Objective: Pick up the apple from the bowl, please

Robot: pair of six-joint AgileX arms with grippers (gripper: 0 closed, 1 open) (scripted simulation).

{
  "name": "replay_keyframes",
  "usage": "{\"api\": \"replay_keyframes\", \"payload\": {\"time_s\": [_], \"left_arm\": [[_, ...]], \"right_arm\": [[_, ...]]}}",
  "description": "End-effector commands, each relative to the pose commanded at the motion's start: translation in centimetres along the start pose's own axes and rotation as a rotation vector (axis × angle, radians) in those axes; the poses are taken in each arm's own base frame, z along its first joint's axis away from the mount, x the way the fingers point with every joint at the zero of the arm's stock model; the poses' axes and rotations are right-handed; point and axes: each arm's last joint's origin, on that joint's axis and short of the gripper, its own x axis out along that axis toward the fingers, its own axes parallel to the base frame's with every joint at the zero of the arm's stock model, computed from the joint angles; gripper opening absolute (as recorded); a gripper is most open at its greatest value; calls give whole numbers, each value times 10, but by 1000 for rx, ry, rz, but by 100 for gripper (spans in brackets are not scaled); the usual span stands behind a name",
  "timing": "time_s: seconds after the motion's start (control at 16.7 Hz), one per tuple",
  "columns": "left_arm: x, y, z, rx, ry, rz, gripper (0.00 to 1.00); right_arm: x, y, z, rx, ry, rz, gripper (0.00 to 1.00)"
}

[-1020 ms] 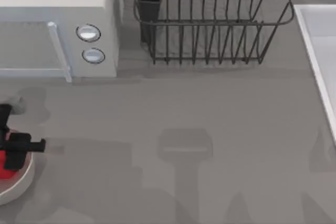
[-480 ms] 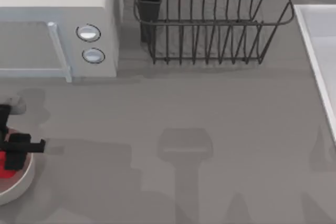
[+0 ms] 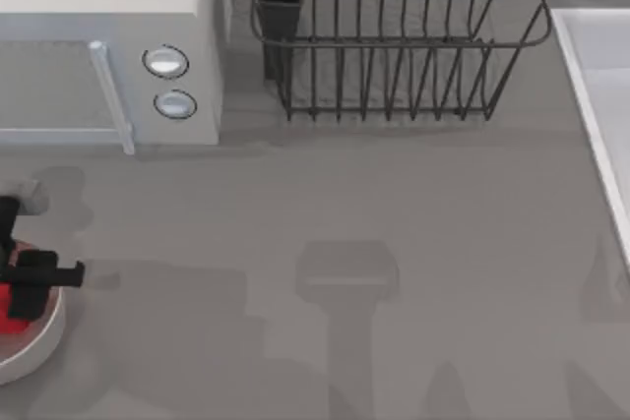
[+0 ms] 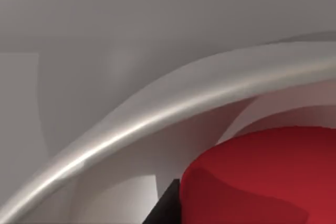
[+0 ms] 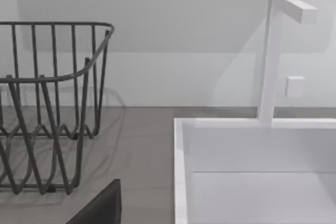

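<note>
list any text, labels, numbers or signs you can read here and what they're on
No readable text, label, number or sign on anything.
Microwave: its two round knobs are blank, no markings.
Dish rack, sink and faucet: plain.
Bowl and apple: plain, no sticker or print.
Left claw, over the bowl: plain black, no marking.

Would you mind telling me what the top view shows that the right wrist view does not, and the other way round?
Top view alone: the microwave, the bowl at the table's left edge, the apple in it, and the left gripper over them. Right wrist view alone: the tap standing behind the sink. Both share the wire rack and the sink.
</note>
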Motion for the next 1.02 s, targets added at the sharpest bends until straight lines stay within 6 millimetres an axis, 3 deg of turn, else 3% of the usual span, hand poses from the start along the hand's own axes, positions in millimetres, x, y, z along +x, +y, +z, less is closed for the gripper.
{"api": "replay_keyframes", "payload": {"time_s": [0.12, 0.18, 0.6, 0.66, 0.84, 1.02], "left_arm": [[0, 0, 0, 0, 0, 0, 2], [0, 0, 0, 0, 0, 0, 0], [0, 0, 0, 0, 0, 0, 0], [-35, 1, -3, 39, -72, 17, 0], [-42, 1, 2, 39, -66, 16, 0], [-69, 2, 17, 40, -56, 16, 0]], "right_arm": [[0, 0, 0, 0, 0, 0, 100], [0, 0, 0, 0, 0, 0, 100], [0, 0, 0, 0, 0, 0, 100], [0, 0, 0, 0, 0, 0, 100], [0, 0, 0, 0, 0, 0, 100], [0, 0, 0, 0, 0, 0, 100]]}}
